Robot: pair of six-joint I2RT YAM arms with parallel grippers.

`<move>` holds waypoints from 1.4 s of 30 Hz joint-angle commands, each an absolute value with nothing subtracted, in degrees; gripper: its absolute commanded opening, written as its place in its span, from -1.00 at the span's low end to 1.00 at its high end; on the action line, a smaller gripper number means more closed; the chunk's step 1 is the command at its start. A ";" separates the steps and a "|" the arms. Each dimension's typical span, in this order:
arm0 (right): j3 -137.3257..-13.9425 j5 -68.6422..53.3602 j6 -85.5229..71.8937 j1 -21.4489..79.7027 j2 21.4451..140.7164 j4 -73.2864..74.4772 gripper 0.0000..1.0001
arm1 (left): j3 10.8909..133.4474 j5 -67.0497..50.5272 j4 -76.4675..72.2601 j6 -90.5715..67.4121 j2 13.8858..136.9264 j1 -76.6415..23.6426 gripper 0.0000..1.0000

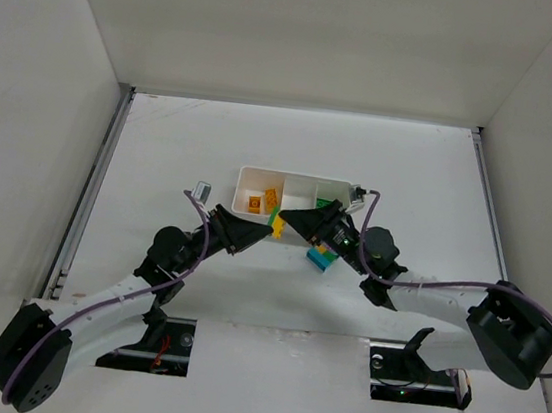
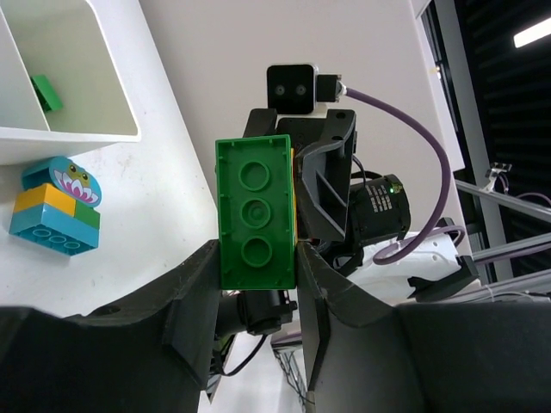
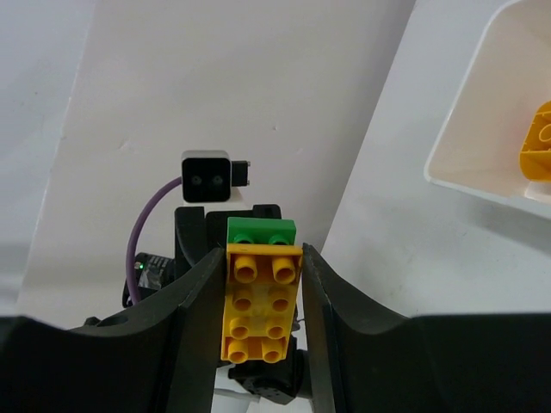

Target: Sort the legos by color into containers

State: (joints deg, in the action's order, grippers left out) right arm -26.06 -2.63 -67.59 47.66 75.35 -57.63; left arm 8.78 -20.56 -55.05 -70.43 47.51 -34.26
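My left gripper point(image 1: 253, 232) and right gripper point(image 1: 299, 222) meet just in front of the white tray point(image 1: 299, 179), each shut on one half of a joined clump. In the left wrist view my gripper point(image 2: 256, 262) clamps the green brick point(image 2: 256, 206). In the right wrist view my gripper point(image 3: 261, 280) clamps the yellow brick point(image 3: 261, 314), with the green brick point(image 3: 261, 231) stuck behind it. The tray's left compartment holds yellow bricks point(image 1: 261, 202). The right compartment holds a green brick point(image 2: 47, 92). A cyan, yellow and green clump point(image 2: 56, 206) lies on the table by the tray.
The clump on the table point(image 1: 322, 260) sits just under my right wrist. The tray's near wall point(image 2: 69, 135) is close to both grippers. White walls enclose the table on three sides. A tray corner with a yellow brick point(image 3: 538, 142) shows in the right wrist view.
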 commanded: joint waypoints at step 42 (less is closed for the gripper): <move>-30.77 -13.19 -64.33 45.22 81.65 -66.78 0.19 | 7.73 -10.81 -61.09 -76.28 44.03 -35.02 -0.68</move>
